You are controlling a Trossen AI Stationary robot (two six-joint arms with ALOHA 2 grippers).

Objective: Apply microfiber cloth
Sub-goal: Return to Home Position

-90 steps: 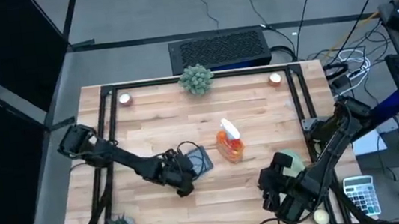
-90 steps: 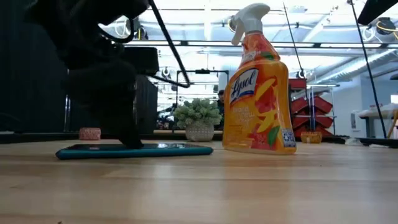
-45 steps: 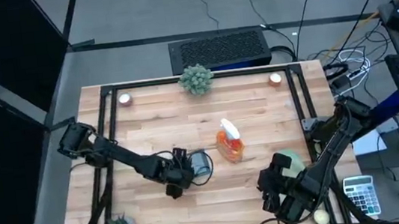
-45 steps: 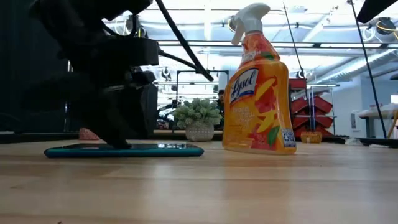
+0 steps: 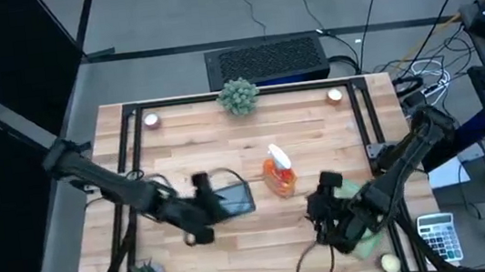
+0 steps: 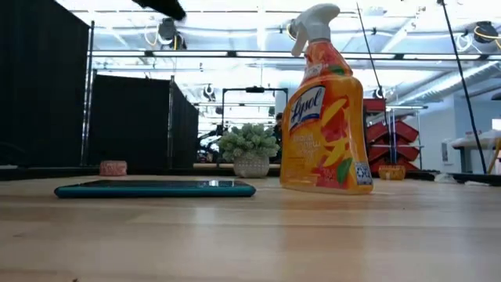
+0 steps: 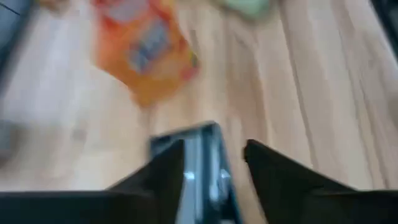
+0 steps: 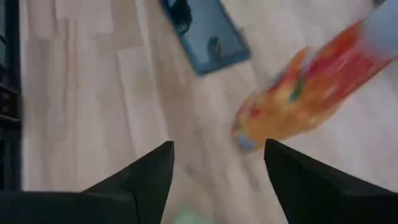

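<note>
Microfiber cloth (image 5: 353, 190) lies on the worktop (image 5: 187, 133) to the right of the spray bottle (image 5: 279, 173), toward the front edge. Only scraps of its pale green show, because the right arm crosses over it, and how it is folded cannot be made out. The right hand (image 5: 318, 212) hovers just beside the bottle on that same side, its two fingers spread wide with nothing between them. Its wrist view is smeared: the bottle is a streak of orange, and a faint green patch at the frame's edge cannot be told for certain as the microfiber cloth. The left hand (image 5: 207, 206) hangs left of the bottle, at the edge of the tablet (image 5: 234, 199), fingers parted and empty. Its own view is blurred too, with the tablet partly cut off behind the fingers. In the low view the tablet lies flat to the left of the bottle, and only a dark scrap of an arm shows at the top edge. Half a second ago a dark hand stood on the tablet's left end; it is now lifted clear, and the tablet has stayed put. A second ago the cloth lay in plainer sight beside the right hand, which was farther from the bottle.
</note>
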